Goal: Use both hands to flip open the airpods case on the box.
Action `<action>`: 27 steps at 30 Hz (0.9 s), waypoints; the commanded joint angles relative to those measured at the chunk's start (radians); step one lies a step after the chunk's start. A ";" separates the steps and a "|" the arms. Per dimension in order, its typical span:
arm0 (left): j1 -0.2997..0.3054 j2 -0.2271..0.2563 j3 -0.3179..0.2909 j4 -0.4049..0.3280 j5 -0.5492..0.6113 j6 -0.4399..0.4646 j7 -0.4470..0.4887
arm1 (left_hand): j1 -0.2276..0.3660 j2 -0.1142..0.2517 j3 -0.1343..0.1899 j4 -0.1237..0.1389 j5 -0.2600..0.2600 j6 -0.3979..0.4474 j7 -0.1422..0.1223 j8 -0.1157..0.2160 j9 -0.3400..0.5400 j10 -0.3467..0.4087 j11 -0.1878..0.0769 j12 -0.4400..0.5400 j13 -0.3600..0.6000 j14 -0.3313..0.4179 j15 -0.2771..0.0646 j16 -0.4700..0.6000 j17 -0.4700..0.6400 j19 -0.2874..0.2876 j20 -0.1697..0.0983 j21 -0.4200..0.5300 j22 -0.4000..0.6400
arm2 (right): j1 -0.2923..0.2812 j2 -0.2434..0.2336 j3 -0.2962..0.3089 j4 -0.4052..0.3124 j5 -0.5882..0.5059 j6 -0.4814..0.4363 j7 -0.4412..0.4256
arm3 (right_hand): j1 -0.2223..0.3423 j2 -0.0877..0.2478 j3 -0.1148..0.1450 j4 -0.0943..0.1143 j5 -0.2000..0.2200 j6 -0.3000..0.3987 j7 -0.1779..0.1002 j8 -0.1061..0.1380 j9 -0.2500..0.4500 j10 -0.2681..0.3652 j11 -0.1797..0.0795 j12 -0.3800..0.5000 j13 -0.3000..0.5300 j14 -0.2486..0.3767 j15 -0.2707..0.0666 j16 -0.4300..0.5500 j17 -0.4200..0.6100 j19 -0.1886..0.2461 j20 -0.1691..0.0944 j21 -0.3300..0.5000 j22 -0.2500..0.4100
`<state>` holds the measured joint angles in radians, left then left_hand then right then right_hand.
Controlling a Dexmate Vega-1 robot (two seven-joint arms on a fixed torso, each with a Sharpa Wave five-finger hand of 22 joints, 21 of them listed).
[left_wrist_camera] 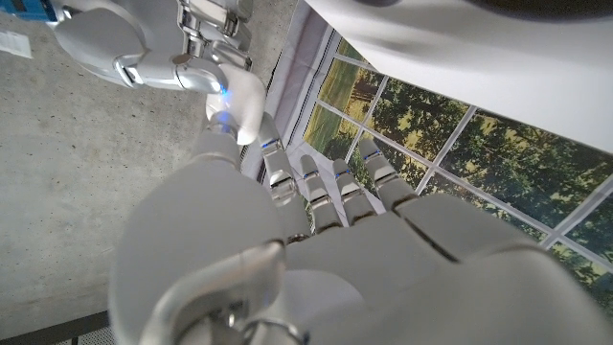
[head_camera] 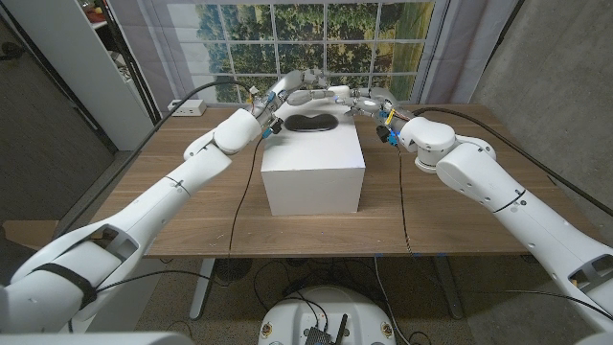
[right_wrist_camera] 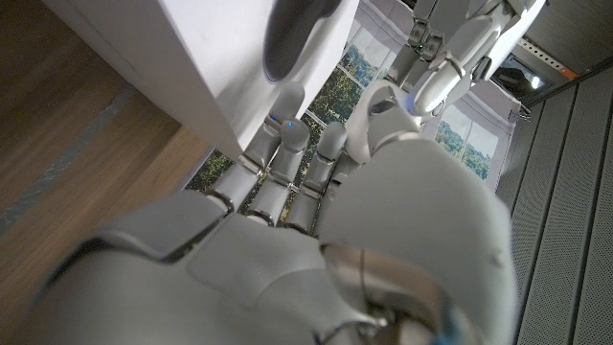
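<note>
The dark airpods case lies closed at the far edge of the white box on the bench, and the left hand and right hand hover behind it with loosely spread, empty fingers, so I judge they are not pinching it now.

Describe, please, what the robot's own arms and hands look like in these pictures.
Both arms, the left arm and the right arm, have glossy white rounded shells with dark seams at the joints. Thin black cables run along them, with small blue and yellow fittings near the wrists. The left hand and right hand are light grey with metallic segmented fingers, some showing small blue lights.
</note>
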<state>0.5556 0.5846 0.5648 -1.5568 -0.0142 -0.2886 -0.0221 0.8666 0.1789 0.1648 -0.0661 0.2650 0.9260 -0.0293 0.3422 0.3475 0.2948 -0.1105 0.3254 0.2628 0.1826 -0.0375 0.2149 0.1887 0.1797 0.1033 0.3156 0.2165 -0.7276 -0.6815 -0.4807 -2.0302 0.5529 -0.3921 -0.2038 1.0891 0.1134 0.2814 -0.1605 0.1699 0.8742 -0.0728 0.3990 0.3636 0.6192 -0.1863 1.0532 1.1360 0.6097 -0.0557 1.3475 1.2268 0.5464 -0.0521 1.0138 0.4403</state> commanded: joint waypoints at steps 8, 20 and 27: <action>0.019 0.033 -0.010 -0.059 0.008 0.061 0.006 | -0.049 -0.001 0.002 0.060 -0.020 0.093 -0.018 0.068 0.054 0.054 -0.009 0.015 0.002 0.055 -0.069 0.014 0.006 0.014 -0.006 0.016 0.007 | 0.002 -0.016 -0.010 -0.008 -0.008 -0.009 0.021 | 0.006 0.011 0.013 0.010 0.006 0.048 -0.032 0.014 0.176 0.002 -0.006 -0.004 -0.004 0.004 -0.162 -0.008 0.002 -0.011 -0.041 0.022 -0.002; 0.025 0.098 0.001 -0.156 0.149 0.185 0.030 | -0.122 -0.046 -0.039 0.093 -0.051 -0.014 0.041 0.008 0.049 0.047 0.037 0.004 0.001 0.058 -0.053 0.001 0.004 0.005 -0.005 0.017 0.007 | -0.003 -0.019 0.010 -0.016 0.015 -0.002 0.029 | 0.006 0.012 0.015 0.010 0.006 0.049 -0.032 0.008 0.179 0.003 -0.007 -0.005 -0.003 0.004 -0.162 -0.017 0.002 -0.021 -0.041 0.047 -0.009; 0.040 0.119 -0.015 -0.180 0.158 0.212 0.038 | -0.145 -0.058 -0.051 0.101 -0.057 -0.040 0.058 -0.015 0.035 0.041 0.040 -0.001 0.000 0.054 -0.052 -0.002 0.005 0.000 -0.002 0.016 0.006 | 0.007 -0.019 0.010 -0.011 0.022 -0.009 0.034 | 0.006 0.011 0.016 0.010 0.006 0.051 -0.029 0.004 0.179 0.004 -0.006 -0.007 -0.007 0.005 -0.162 -0.021 0.002 -0.024 -0.041 0.058 -0.013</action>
<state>0.5785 0.6625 0.5624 -1.6820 0.0963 -0.1356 0.0001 0.7340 0.1242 0.1211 0.0335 0.2127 0.8929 0.0267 0.3339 0.3847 0.3373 -0.0751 0.3271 0.2598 0.2361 -0.0410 0.2143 0.1905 0.1843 0.0986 0.3294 0.2211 -0.7293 -0.6984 -0.4764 -2.0418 0.5625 -0.3970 -0.1779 1.0956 0.1154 0.2815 -0.1606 0.1705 0.8815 -0.0801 0.3990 0.3634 0.6189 -0.1861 1.0447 1.1296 0.6106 -0.0580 1.3312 1.2269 0.5283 -0.0482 1.0652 0.4263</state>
